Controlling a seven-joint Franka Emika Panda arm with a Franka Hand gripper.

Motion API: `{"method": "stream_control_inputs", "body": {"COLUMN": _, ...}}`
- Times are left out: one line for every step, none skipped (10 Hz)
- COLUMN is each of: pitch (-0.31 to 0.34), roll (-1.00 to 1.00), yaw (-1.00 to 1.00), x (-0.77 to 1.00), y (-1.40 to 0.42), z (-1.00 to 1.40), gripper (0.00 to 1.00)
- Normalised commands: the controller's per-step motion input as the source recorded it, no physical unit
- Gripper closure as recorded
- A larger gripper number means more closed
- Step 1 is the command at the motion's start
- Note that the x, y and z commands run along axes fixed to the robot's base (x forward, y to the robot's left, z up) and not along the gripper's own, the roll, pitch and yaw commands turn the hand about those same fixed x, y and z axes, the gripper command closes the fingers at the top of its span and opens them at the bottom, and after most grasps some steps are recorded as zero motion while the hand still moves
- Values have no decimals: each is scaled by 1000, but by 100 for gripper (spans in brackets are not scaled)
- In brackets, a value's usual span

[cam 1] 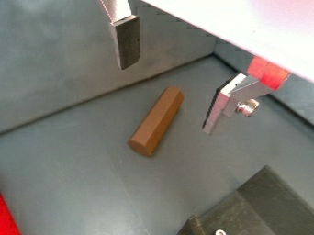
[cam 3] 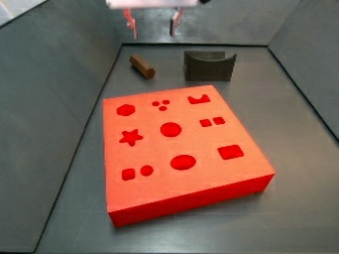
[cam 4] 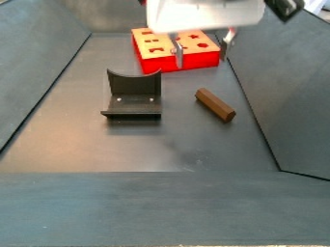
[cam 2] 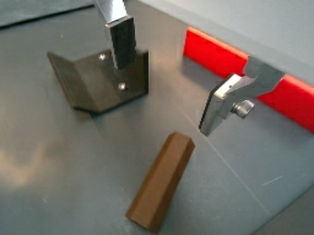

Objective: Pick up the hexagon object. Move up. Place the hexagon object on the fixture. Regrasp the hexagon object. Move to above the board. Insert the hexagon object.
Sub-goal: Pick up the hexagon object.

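Note:
The hexagon object (cam 1: 156, 121) is a short reddish-brown peg lying flat on the grey floor, and shows in both wrist views (cam 2: 163, 179) and both side views (cam 3: 143, 66) (cam 4: 214, 104). My gripper (cam 1: 168, 97) hangs open and empty above it, one finger on each side, not touching; it also shows in the other views (cam 2: 164, 97) (cam 3: 155, 28) (cam 4: 202, 46). The fixture (cam 2: 101, 81) (cam 3: 208, 65) (cam 4: 131, 95) is a small dark open bracket standing beside the peg. The red board (cam 3: 179, 139) lies flat with shaped recesses on top (cam 4: 178, 48) (cam 2: 233, 64).
Grey sloped walls (cam 3: 66, 60) close in the floor on all sides. The peg lies between one wall and the fixture, at the end of the floor away from most of the board.

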Motion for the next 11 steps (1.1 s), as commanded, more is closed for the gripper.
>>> {"method": "stream_control_inputs", "body": {"pitch": -107, "roll": 64, "yaw": 334, "x": -206, "y": -6, "z": -1000, "gripper": 0}}
{"method": "stream_control_inputs", "body": {"pitch": -110, "roll": 31, "yaw": 369, "x": -171, "y": -20, "z": -994, "gripper": 0}}
{"method": "stream_control_inputs", "body": {"pitch": -114, "roll": 24, "yaw": 363, "x": -157, "y": -46, "z": -983, "gripper": 0}}
{"method": "stream_control_inputs", "body": {"pitch": -109, "roll": 26, "yaw": 360, "x": -166, "y": -49, "z": -991, "gripper": 0}}
{"method": "stream_control_inputs", "body": {"pitch": -120, "roll": 6, "yaw": 389, "x": -146, "y": -37, "z": -963, "gripper": 0}}
{"method": "stream_control_inputs", "body": {"pitch": -103, "roll": 19, "yaw": 389, "x": -180, "y": -29, "z": -1000, "gripper": 0}}
{"method": "stream_control_inputs", "body": {"pitch": -111, "roll": 11, "yaw": 423, "x": -171, "y": -3, "z": -986, "gripper": 0}}
{"method": "stream_control_inputs", "body": {"pitch": -121, "roll": 0, "yaw": 449, "x": -149, "y": 0, "z": -957, "gripper": 0}}
{"method": "stream_control_inputs", "body": {"pitch": -141, "roll": 0, "yaw": 486, "x": -100, "y": 0, "z": -906, "gripper": 0}}
{"method": "stream_control_inputs", "body": {"pitch": -157, "roll": 0, "yaw": 443, "x": -57, "y": -17, "z": -869, "gripper": 0}}
{"method": "stream_control_inputs", "body": {"pitch": 0, "roll": 23, "yaw": 0, "x": 0, "y": -46, "z": 0, "gripper": 0}}
